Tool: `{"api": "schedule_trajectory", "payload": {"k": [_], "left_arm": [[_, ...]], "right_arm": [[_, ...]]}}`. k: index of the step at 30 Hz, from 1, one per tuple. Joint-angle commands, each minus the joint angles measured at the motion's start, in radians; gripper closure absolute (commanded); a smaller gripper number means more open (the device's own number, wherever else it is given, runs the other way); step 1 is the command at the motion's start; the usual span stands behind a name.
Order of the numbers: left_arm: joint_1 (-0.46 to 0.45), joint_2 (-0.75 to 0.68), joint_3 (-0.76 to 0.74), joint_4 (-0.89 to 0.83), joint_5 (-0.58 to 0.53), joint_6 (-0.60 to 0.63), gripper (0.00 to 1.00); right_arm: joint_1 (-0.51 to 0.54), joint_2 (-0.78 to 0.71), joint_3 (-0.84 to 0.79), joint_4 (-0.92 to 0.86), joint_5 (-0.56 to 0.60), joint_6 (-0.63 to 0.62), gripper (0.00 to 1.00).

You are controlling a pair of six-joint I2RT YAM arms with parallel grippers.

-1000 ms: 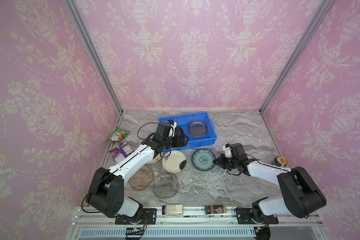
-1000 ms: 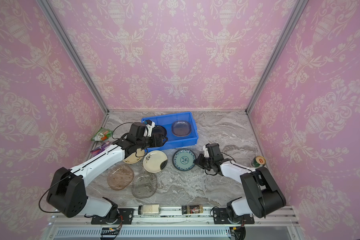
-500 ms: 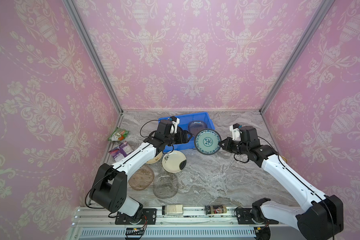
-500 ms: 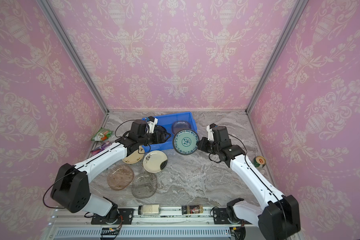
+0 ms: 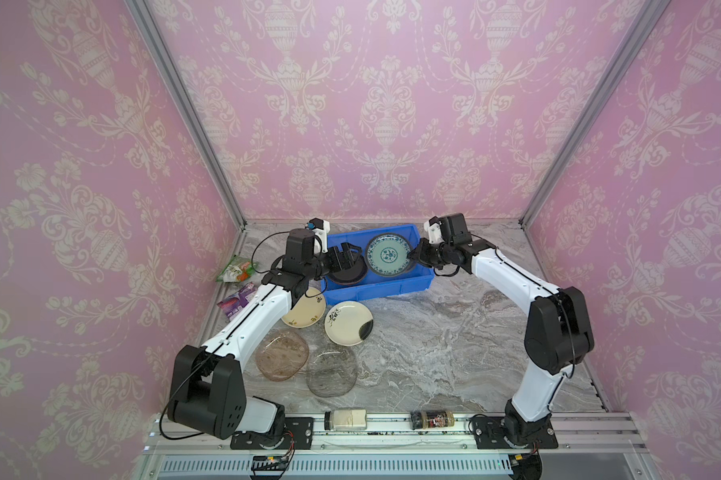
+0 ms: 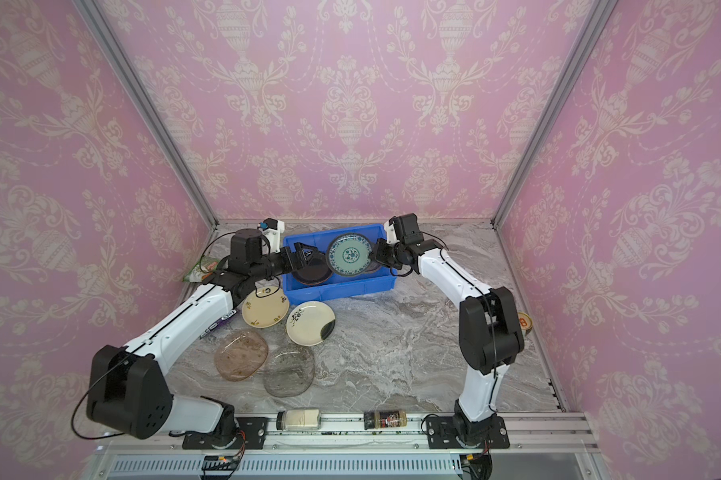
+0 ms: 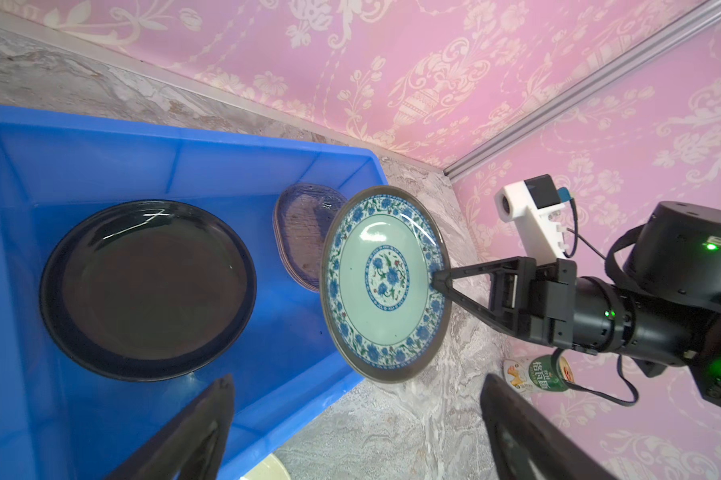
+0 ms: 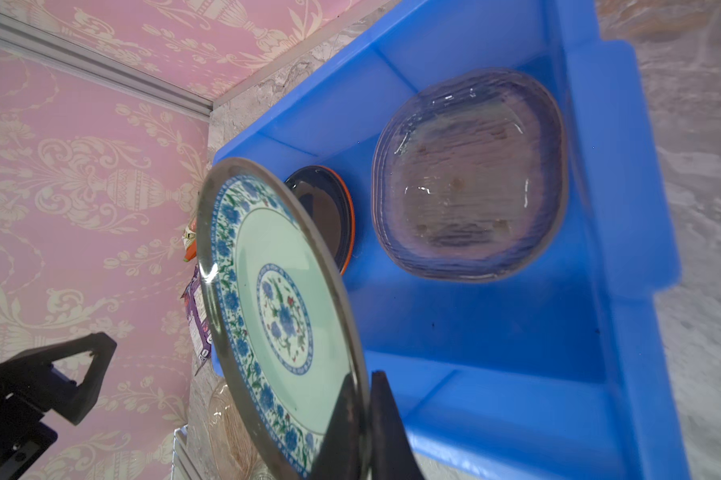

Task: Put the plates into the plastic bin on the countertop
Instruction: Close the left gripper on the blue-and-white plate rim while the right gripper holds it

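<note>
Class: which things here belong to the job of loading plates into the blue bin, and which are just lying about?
Job: blue bin; teal plate; black plate; binned glass plate; cream plates; loose glass plates.
Lying about: green packet; purple packet; two jars; can.

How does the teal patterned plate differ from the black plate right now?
The teal patterned plate is pinched at its rim by the right gripper; the black plate is free, with the left gripper open near it. The teal one is tilted steeply over the plastic bin; the black one lies flat inside it. The teal one has a blue floral border; the black one is plain and glossy. Both are round.
</note>
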Motion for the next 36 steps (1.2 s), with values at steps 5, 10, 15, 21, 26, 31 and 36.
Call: {"api": "schedule_trajectory", "payload": {"k": [5,10,15,21,26,31,36], "left_arm": [[0.033,0.007,-0.051,0.01,0.009,-0.048,0.06],[0.039,0.004,-0.076,0.023,0.001,-0.054,0.06],[0.039,0.003,-0.089,0.035,-0.006,-0.059,0.06],[0.04,-0.008,-0.095,0.02,-0.021,-0.045,0.06],[0.042,-0.009,-0.104,0.02,-0.023,-0.046,0.06],[0.044,-0.014,-0.11,0.01,-0.026,-0.036,0.05],[0.043,-0.016,-0.112,0.002,-0.028,-0.032,0.05]], "right_arm": [[0.058,0.212,0.253,0.002,-0.055,0.059,1.0],[0.081,0.343,0.372,-0.021,-0.063,0.087,1.0],[0.105,0.445,0.459,-0.04,-0.051,0.109,1.0],[0.131,0.514,0.51,-0.055,-0.043,0.111,1.0],[0.147,0.542,0.533,-0.054,-0.04,0.118,1.0],[0.162,0.57,0.57,-0.077,-0.041,0.119,1.0],[0.173,0.573,0.594,-0.101,-0.03,0.108,0.78]]}}
